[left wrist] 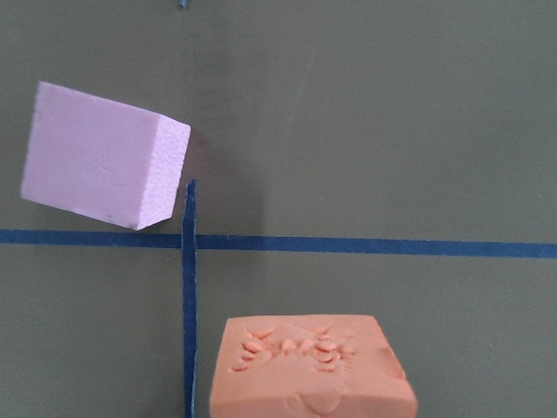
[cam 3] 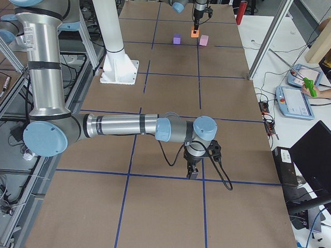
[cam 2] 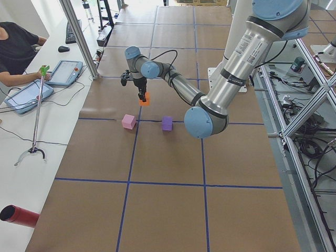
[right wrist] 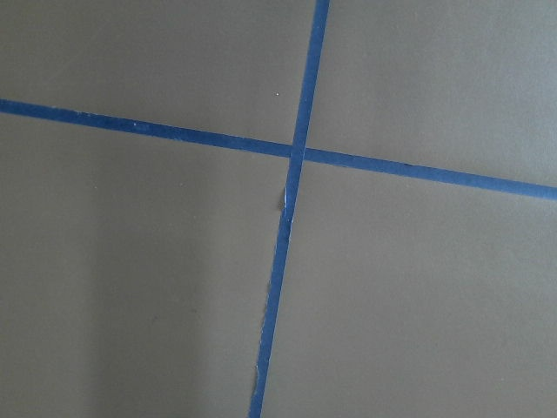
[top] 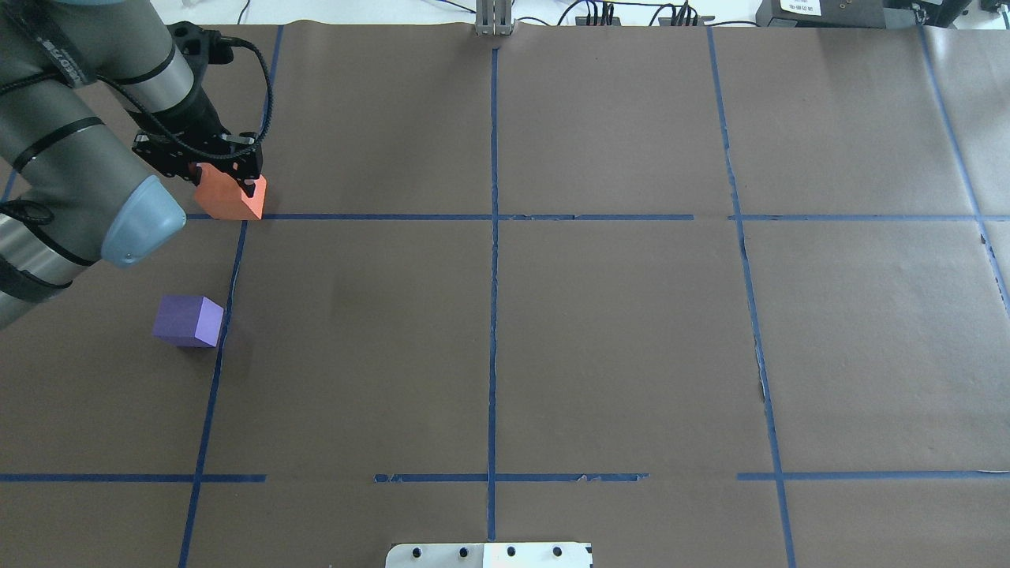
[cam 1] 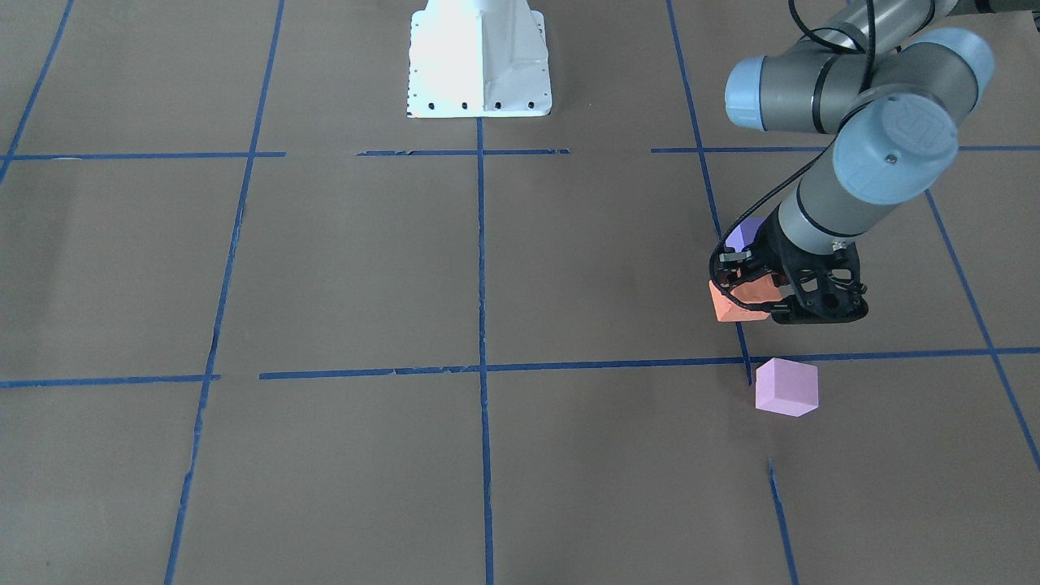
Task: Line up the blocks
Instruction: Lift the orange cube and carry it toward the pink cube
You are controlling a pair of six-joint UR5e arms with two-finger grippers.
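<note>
My left gripper (cam 1: 743, 296) is shut on the orange block (cam 1: 727, 307), which it holds tilted and well above the brown paper; both also show in the overhead view, the gripper (top: 229, 177) above the block (top: 229, 201). In the left wrist view the orange block (left wrist: 309, 370) is at the bottom and the pink-lilac block (left wrist: 96, 157) lies just beyond a tape crossing. The pink-lilac block (cam 1: 786, 387) rests on the paper. The violet-blue block (top: 188, 319) sits on the robot side of the gripper. My right gripper (cam 3: 194, 173) shows only in the right side view, and it is empty, but I cannot tell whether it is open or closed.
Blue tape lines (top: 493, 315) divide the brown paper into squares. The white robot base (cam 1: 479, 57) stands at the table's robot-side edge. An operator (cam 2: 16, 47) sits at a side table with tablets (cam 2: 23, 97). A red cylinder (cam 2: 18, 215) lies there too.
</note>
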